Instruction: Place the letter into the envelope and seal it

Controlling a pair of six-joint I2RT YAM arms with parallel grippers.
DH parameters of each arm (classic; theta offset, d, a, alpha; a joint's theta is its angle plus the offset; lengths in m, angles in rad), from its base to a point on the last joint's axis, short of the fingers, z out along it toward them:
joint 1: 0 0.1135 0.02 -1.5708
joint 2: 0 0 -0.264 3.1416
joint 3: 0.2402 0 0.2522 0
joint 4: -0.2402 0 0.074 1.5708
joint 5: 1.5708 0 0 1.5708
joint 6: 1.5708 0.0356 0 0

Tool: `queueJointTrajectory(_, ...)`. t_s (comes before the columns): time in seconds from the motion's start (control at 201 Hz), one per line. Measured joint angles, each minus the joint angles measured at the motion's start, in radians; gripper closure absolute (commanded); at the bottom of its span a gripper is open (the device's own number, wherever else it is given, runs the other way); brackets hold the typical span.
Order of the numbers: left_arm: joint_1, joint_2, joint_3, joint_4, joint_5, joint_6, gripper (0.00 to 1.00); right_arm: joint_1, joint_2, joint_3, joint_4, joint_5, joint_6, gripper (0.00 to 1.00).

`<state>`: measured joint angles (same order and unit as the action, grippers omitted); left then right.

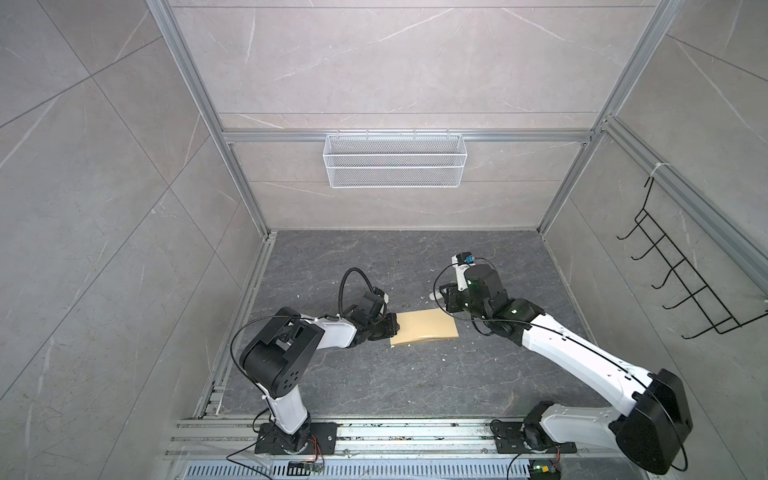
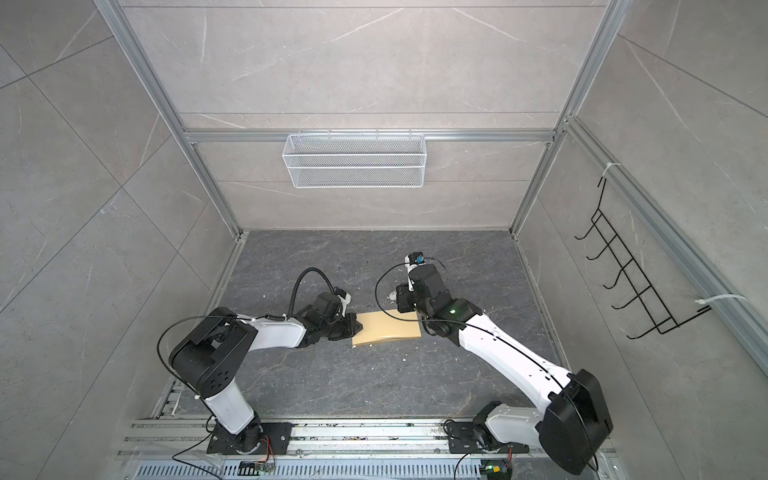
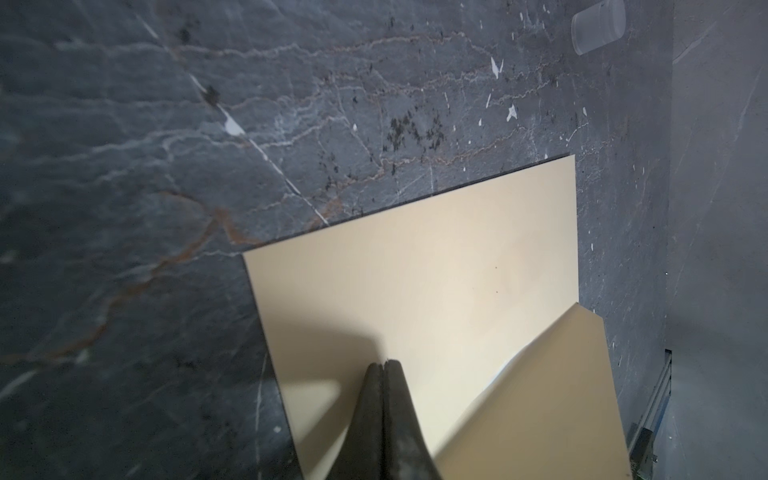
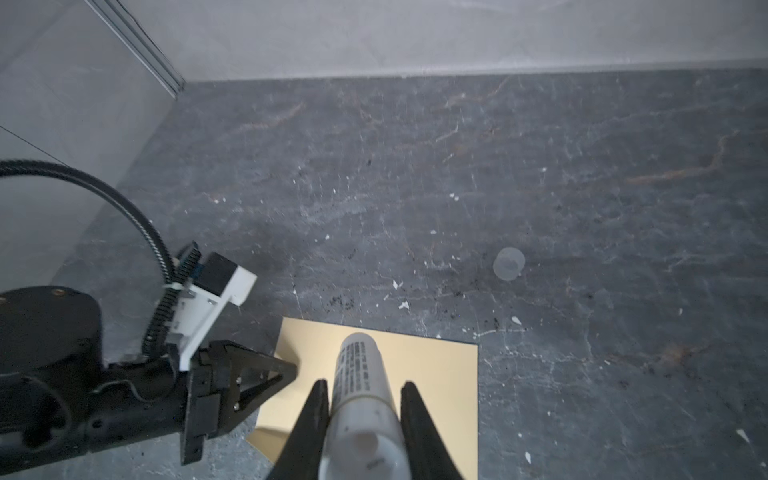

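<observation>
The manila envelope (image 1: 424, 328) lies near the middle of the dark marbled counter (image 1: 374, 374). No bordered letter shows in any view, so it is probably already tucked inside, though that cannot be confirmed.

The left claw (image 3: 384, 365) is fully closed with nothing between its jaws. Its tip presses on the envelope's 9 o'clock end, seemingly to pin it.

The right claw (image 4: 365, 384) is partly open and clamped around a white glue stick (image 4: 357, 353) with printed text. It holds the stick over the envelope's 2 o'clock corner, nozzle end away from the wrist. A translucent cap (image 4: 508, 263) sits on the counter well apart from the envelope, so the stick looks uncapped.

The flap (image 3: 540, 395), along the 6 o'clock edge, is bowed up rather than flat.

Insertion looks done. Still left are the sealing steps: spreading the glue, folding the flap down and pressing it shut.
</observation>
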<state>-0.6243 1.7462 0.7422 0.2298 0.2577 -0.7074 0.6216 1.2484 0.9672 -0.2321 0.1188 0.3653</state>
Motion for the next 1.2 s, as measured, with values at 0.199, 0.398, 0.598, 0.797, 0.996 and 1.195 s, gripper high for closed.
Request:
queueJointTrajectory(0.199, -0.004, -0.035, 0.001, -0.053, -0.039, 0.002, 1.0, 0.0, -0.015, -0.068, 0.039, -0.036, -0.022, 1.0)
queueJointTrajectory(0.398, -0.004, -0.154, 0.001, -0.155, -0.097, 0.019, 0.94, 0.0, -0.068, -0.111, 0.073, -0.075, -0.045, 1.0)
queueJointTrajectory(0.598, -0.004, -0.31, 0.028, -0.15, -0.109, 0.053, 0.88, 0.0, -0.061, -0.103, 0.072, -0.145, -0.071, 1.0)
queueJointTrajectory(0.797, -0.004, -0.37, 0.026, -0.146, -0.108, 0.09, 0.86, 0.018, 0.041, -0.058, 0.05, -0.19, -0.076, 1.0)
queueJointTrajectory(0.996, -0.004, -0.359, -0.003, -0.142, -0.09, 0.094, 0.88, 0.14, 0.203, 0.05, -0.038, -0.097, -0.113, 1.0)
queueJointTrajectory(1.195, -0.003, -0.243, -0.005, -0.085, -0.031, 0.049, 1.0, 0.204, 0.335, 0.119, -0.097, -0.005, -0.124, 1.0)
